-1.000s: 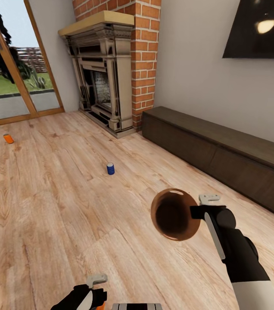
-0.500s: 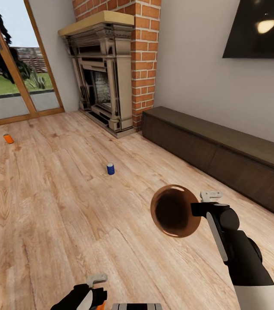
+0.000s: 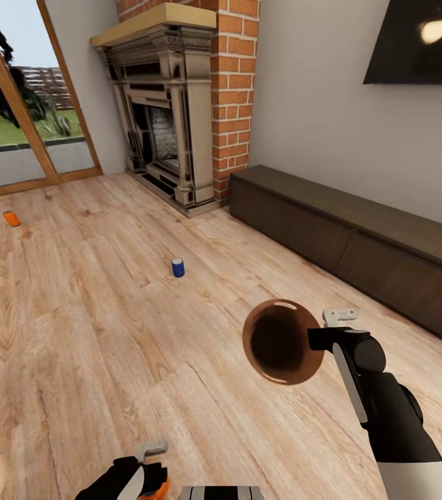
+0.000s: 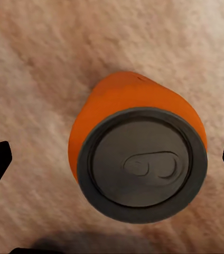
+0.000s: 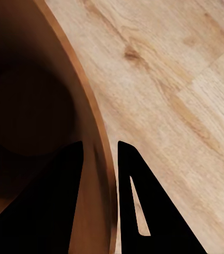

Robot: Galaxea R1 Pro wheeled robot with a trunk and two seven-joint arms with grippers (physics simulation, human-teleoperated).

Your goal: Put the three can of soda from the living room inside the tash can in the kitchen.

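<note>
Right claw [image 3: 318, 338] pinches the bin [image 3: 280, 342] by its rim, mouth up for cans, while left claw [image 3: 153, 464] is open around an orange can [image 4: 138, 153].

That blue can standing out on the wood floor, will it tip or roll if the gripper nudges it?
The blue can stands upright and narrow, so a high nudge would probably tip it. Being round, it would likely roll across the smooth floor.

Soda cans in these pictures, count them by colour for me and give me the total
Orange cans: 2, one far off on the floor by the glass door, one between the left gripper's fingers
Blue cans: 1, standing on the floor before the fireplace
Total: 3
</note>
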